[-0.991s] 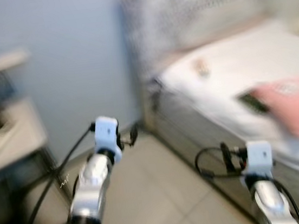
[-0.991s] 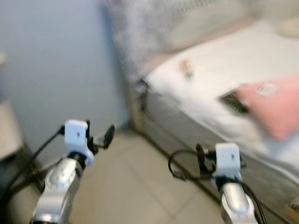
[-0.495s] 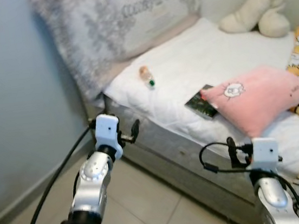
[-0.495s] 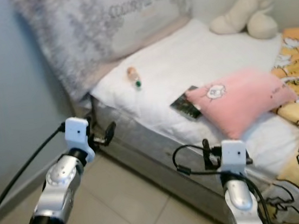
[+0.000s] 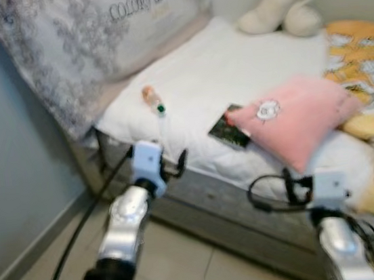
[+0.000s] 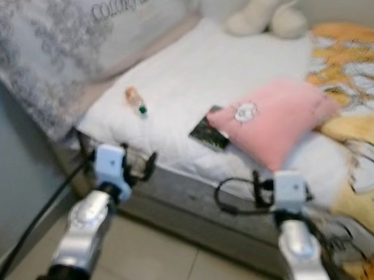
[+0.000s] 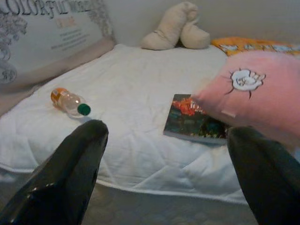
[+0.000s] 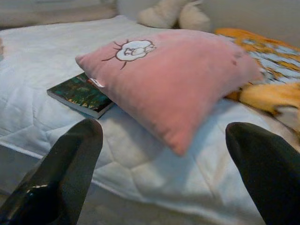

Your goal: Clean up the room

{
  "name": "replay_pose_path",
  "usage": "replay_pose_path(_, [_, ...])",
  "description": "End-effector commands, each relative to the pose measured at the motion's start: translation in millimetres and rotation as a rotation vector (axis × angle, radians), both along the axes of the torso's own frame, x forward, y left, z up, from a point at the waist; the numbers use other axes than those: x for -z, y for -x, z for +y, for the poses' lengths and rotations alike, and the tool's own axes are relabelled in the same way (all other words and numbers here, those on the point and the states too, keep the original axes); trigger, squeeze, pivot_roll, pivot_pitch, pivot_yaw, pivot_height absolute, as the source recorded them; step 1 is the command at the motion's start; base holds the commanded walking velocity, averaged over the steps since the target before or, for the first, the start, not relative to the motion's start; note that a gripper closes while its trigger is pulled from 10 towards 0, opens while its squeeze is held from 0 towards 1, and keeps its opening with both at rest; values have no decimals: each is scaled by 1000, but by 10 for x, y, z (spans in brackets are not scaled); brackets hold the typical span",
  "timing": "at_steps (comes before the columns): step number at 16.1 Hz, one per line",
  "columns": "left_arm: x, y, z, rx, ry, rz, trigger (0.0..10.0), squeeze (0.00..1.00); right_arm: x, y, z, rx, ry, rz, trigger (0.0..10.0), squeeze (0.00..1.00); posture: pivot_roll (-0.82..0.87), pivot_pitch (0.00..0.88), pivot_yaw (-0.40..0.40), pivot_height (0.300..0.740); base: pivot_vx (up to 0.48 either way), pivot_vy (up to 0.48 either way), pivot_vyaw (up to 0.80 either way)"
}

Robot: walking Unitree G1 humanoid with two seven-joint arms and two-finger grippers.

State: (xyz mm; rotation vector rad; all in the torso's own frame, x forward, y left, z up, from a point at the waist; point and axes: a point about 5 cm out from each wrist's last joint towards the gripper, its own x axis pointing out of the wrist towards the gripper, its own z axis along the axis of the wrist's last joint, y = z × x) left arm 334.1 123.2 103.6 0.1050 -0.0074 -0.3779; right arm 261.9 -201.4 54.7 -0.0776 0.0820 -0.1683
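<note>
A bed point(image 5: 219, 68) with a white quilted cover stands in front of me. On it lie a small plastic bottle point(image 5: 153, 100) with an orange label and green cap, a dark green book point(image 5: 225, 130), and a pink pillow point(image 5: 293, 116) resting partly over the book. My left gripper point(image 7: 167, 131) is open, held before the bed's side and facing the bottle point(image 7: 69, 101) and book point(image 7: 194, 121). My right gripper point(image 8: 164, 126) is open too, facing the pink pillow point(image 8: 173, 79). Neither holds anything.
A large grey patterned pillow point(image 5: 93, 42) leans at the head of the bed. A cream plush toy point(image 5: 280, 9) lies at the far side, and a yellow printed blanket point(image 5: 367, 49) covers the right part. A blue-grey wall point(image 5: 8, 182) stands left, and tiled floor point(image 5: 182, 263) lies below.
The camera has swung right, from a desk and wall to the bed, which now sits nearer and more central. Both arms keep the same raised pose.
</note>
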Motion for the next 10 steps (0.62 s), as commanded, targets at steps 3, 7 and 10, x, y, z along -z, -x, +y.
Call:
replay_pose_path(3, [-61,-88,-28,-73,43,4,10000,0,-32,-28,-36,-6,7,-18,10000,0,105,0,-13,740,90,0,0])
replay_pose_path(7, [-66,-109,46,-120,31,-13,10000,0,-45,-48,27,-41,4,-24,10000,0,116,0,-30,740,408,252,0])
replay_pose_path(10, [-56,-115,78,-135,26,-13,10000,0,-32,-42,54,-71,10,-21,10000,0,122,0,-35,740,409,251,0])
